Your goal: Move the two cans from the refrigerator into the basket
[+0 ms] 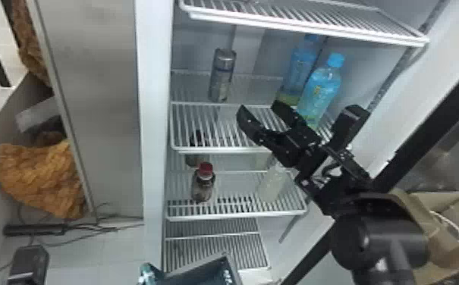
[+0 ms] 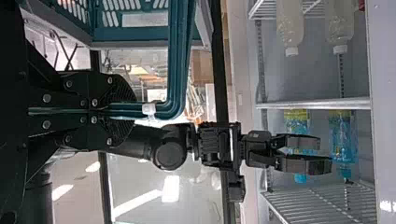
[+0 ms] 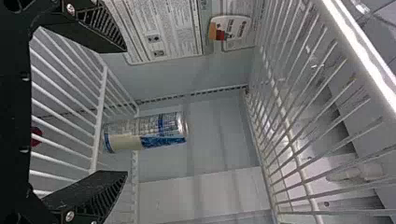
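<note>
Right gripper (image 1: 259, 106) apart, mid-frame; silver-blue can (image 1: 222, 77) upright upper centre, gap to blue plastic bottles (image 1: 321, 89). Left gripper (image 2: 130, 111) clamped on teal plastic basket's handle (image 2: 176, 56).

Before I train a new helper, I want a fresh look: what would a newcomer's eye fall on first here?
Probably the right arm's open black tool, facing the silver can standing on the left of a refrigerator shelf. Next, perhaps, the bright blue bottles at that shelf's right, then the left arm's tool, closed on the basket's teal handle.
</note>
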`<action>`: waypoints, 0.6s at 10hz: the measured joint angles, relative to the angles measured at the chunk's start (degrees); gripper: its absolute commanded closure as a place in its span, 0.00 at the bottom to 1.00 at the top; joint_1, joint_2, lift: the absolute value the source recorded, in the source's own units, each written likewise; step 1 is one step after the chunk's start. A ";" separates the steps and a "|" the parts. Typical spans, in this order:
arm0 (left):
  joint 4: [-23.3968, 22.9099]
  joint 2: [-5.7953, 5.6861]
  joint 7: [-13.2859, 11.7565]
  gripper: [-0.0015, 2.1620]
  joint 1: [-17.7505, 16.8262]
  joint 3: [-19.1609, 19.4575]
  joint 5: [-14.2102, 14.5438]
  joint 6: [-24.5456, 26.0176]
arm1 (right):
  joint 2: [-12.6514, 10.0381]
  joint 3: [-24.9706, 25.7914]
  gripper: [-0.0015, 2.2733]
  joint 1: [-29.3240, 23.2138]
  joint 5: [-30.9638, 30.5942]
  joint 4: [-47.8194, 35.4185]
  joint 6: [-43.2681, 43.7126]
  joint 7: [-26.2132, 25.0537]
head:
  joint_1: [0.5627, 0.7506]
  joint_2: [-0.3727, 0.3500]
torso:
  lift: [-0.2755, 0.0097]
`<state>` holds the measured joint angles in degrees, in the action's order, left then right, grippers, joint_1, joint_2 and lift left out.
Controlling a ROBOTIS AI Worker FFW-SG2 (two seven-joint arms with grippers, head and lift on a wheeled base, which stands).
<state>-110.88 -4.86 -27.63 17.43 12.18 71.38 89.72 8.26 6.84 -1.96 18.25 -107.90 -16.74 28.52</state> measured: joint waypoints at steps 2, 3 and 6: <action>0.00 -0.03 -0.04 0.55 0.00 0.05 0.00 0.00 | -0.03 -1.32 0.05 2.21 -0.69 3.15 0.16 -1.24 | 0.70 0.18 | 0.84; 0.00 -0.05 -0.04 0.55 0.00 0.12 0.02 0.00 | -0.13 -1.93 0.05 3.14 -0.76 4.24 0.44 -2.24 | 0.70 0.19 | 0.84; 0.00 -0.07 -0.04 0.55 0.01 0.16 0.03 0.00 | -0.40 -4.49 0.05 6.63 -1.01 7.47 1.39 -4.95 | 0.70 0.21 | 0.84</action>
<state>-110.88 -4.92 -27.68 17.45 12.34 71.41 89.72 7.86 2.35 4.67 17.24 -100.43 -15.35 23.58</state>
